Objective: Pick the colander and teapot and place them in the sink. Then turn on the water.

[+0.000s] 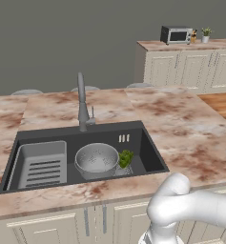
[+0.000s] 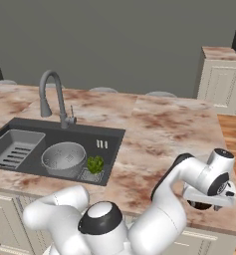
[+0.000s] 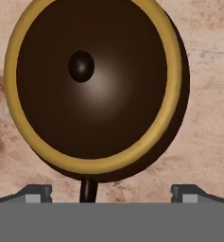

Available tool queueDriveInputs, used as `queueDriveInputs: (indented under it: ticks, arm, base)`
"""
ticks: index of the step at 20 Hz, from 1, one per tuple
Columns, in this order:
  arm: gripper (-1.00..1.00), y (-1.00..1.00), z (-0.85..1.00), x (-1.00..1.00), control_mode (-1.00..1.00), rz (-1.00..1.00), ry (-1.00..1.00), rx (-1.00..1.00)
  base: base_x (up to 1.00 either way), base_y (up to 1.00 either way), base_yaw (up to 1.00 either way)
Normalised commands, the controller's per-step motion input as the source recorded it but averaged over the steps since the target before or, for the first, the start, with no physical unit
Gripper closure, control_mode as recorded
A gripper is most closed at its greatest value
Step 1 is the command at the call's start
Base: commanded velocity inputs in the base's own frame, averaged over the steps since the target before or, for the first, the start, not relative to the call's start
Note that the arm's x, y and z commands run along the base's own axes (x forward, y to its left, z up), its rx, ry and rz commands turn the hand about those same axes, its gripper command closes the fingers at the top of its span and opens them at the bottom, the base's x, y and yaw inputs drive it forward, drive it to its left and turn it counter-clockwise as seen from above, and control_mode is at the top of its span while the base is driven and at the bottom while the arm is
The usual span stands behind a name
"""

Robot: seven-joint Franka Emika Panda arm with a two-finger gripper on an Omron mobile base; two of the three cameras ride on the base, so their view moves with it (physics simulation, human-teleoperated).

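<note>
I have the jaws (image 3: pixel 111 194) spread wide and pointing straight down at the teapot (image 3: pixel 92 87) in the hand view, gripping nothing. The two grey fingertips (image 3: pixel 38 193) stand well apart at the bottom of that view, and the dark-brown pot with its gold rim sits on the marble surface (image 3: pixel 208 118) just ahead of the gap between them, a little toward the left tip. A small round knob tops its lid, and a thin dark stalk from the pot reaches down into the gap. No part of the pot touches either tip.

From the right base camera, I see the hand (image 2: pixel 209 194) hanging low over the near right edge of the surface (image 2: pixel 159 124), with a dark shape beneath it that I take for the teapot, though most of it is hidden.

Well away from the jaws, to their left, the colander (image 1: pixel 97 158) already rests in the sink (image 1: pixel 148 147), upright, in the basin's right half. A green leafy bunch (image 1: pixel 126 158) lies just beside it on the side nearer the jaws, and a grey ribbed tray (image 1: pixel 42 164) fills the sink's far-left part. The tap (image 1: pixel 82 102) rises at the sink's back rim, its spout arching over the basin.
</note>
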Motion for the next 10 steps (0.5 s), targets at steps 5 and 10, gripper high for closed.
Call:
queueDriveInputs:
  ticks: [5,10]
  arm:
    - [-1.0,0.02,0.0,0.0,-1.0,-0.01,0.0,0.0]
    - [-1.0,0.16,0.0,0.0,-1.0,0.0,0.0,0.0]
  base:
    - [0.0,0.0,0.0]
    - [0.0,0.0,0.0]
